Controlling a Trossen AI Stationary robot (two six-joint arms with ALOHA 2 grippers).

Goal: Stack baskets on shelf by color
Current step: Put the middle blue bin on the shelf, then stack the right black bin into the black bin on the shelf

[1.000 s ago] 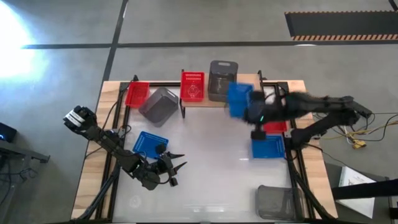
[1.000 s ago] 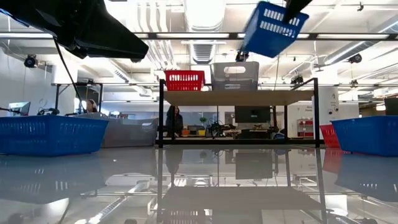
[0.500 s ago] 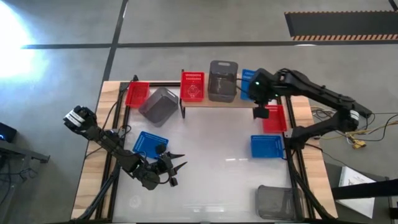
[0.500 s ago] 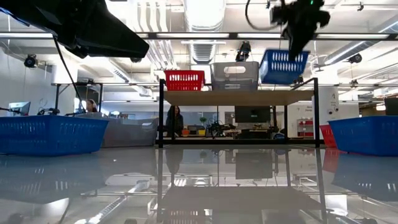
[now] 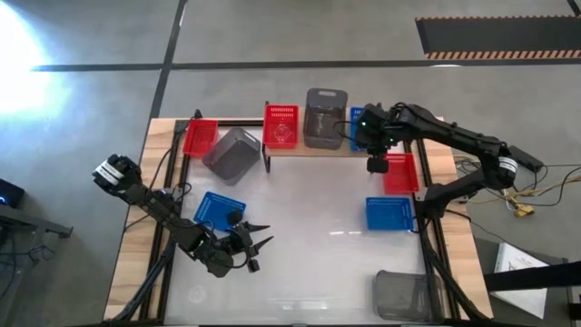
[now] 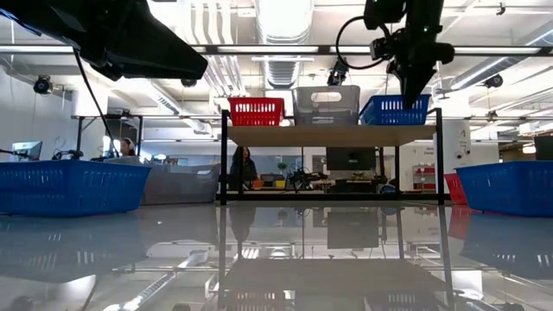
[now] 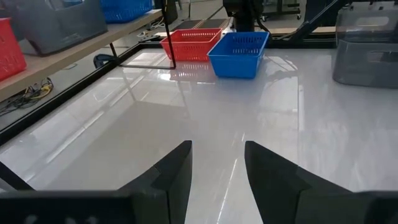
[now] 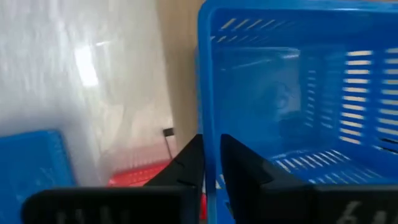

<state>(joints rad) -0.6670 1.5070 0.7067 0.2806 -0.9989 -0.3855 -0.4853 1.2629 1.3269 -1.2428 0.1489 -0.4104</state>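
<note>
A blue basket (image 6: 389,110) stands on the right end of the shelf (image 6: 333,135), beside a grey basket (image 6: 326,104) and a red basket (image 6: 257,111). In the high view the shelf (image 5: 313,150) lies at the table's far edge; my right gripper (image 5: 374,136) reaches over the blue basket (image 5: 357,127) and is shut on it. My left gripper (image 5: 259,238) waits open near the table's near-left, beside another blue basket (image 5: 218,211). My right gripper (image 8: 212,168) holds the blue basket by the top rim of one side wall (image 8: 208,124). One finger (image 8: 239,171) is inside the basket and the other finger (image 8: 186,168) outside. It comes from above, pointing down. The basket sits level with its bottom on the shelf board.
A red basket (image 5: 200,136) and a tipped grey basket (image 5: 231,153) lie left of the shelf. On the table's right side sit a red basket (image 5: 401,173), a blue basket (image 5: 390,213) and a grey basket (image 5: 404,292). White tabletop (image 5: 318,236) spreads between the arms.
My right gripper carried the blue basket from high above the table toward the far edge and down. The basket hung tilted a second ago, levelled out above the shelf, and now rests on the shelf's right end next to the grey basket.
</note>
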